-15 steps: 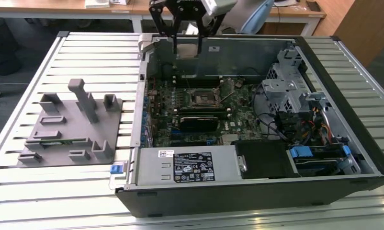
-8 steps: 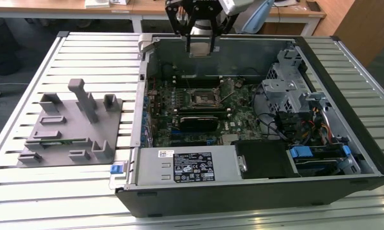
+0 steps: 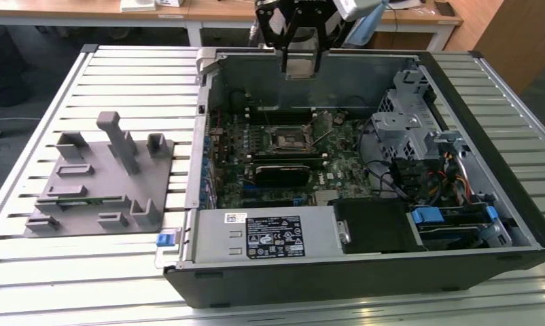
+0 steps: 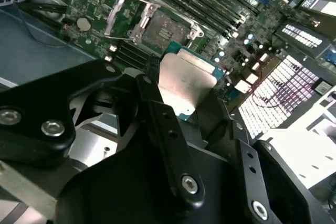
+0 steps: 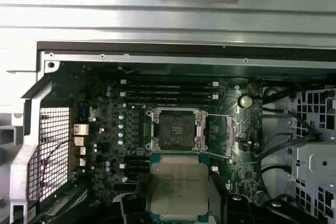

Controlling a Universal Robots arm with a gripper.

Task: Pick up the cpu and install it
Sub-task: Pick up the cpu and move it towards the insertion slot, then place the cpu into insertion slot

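Fingers (image 4: 164,127) hold cpu (image 4: 185,82); socket (image 4: 160,27) lies open.

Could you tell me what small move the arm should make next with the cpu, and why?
Probably ease the gripper across until the cpu hangs over the open socket. The cpu is held high above the computer case, and in the first wrist view the bare socket lies beside the cpu, not under it.
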